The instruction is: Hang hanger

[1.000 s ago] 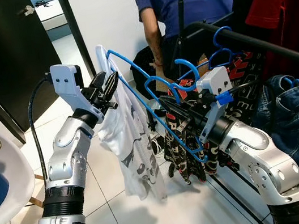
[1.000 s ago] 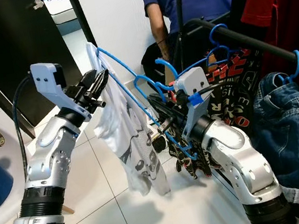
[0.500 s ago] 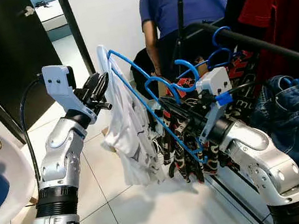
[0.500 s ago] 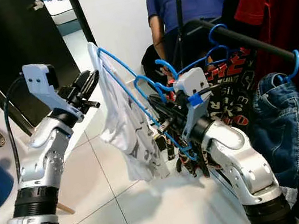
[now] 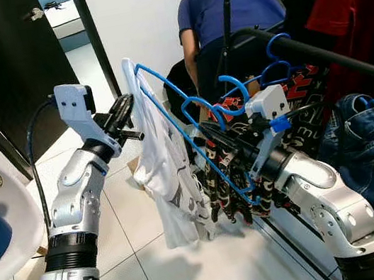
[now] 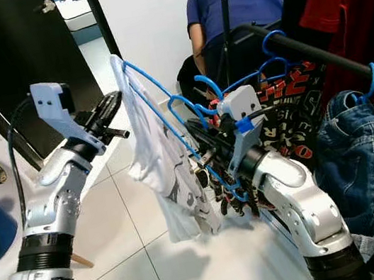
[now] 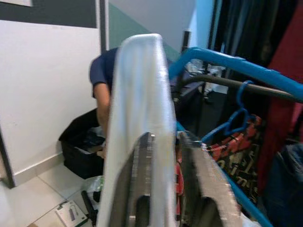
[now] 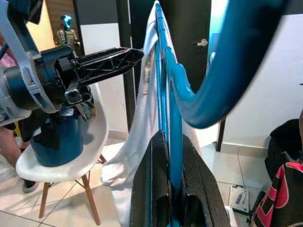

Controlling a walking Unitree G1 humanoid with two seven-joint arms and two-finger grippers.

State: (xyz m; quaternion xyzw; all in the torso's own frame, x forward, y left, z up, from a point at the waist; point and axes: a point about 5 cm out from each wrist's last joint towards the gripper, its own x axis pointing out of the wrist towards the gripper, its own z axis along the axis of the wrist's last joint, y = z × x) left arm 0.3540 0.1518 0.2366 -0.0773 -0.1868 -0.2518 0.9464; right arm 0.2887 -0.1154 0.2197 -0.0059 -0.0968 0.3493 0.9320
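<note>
Pinching the blue hanger [image 5: 193, 135] by its upper bar, my right pincer [image 5: 209, 135] sits just right of the frame's centre, its black fingers pressed against the plastic on both sides; the right wrist view shows the bar running up between them. The hanger slants from its upper end at top centre down to my right wrist, with its hook [image 5: 203, 105] curling near the middle of the frame, not yet on the black rail [image 5: 331, 55] that runs across the upper right. A white T-shirt [image 5: 168, 179] hangs from the hanger toward the tiled floor [image 5: 139, 263]. My left pincer [image 5: 124, 114], left of centre, has its fingers apart beside the shirt's top edge, as the left wrist view shows. Denim jeans [image 5: 355, 137] and a red and black garment [image 5: 294, 93] hang from other blue hangers on the rail. A person in a blue shirt [image 5: 222, 5] bends over at top centre. A white chair [image 5: 4, 228] stands at the left edge.
</note>
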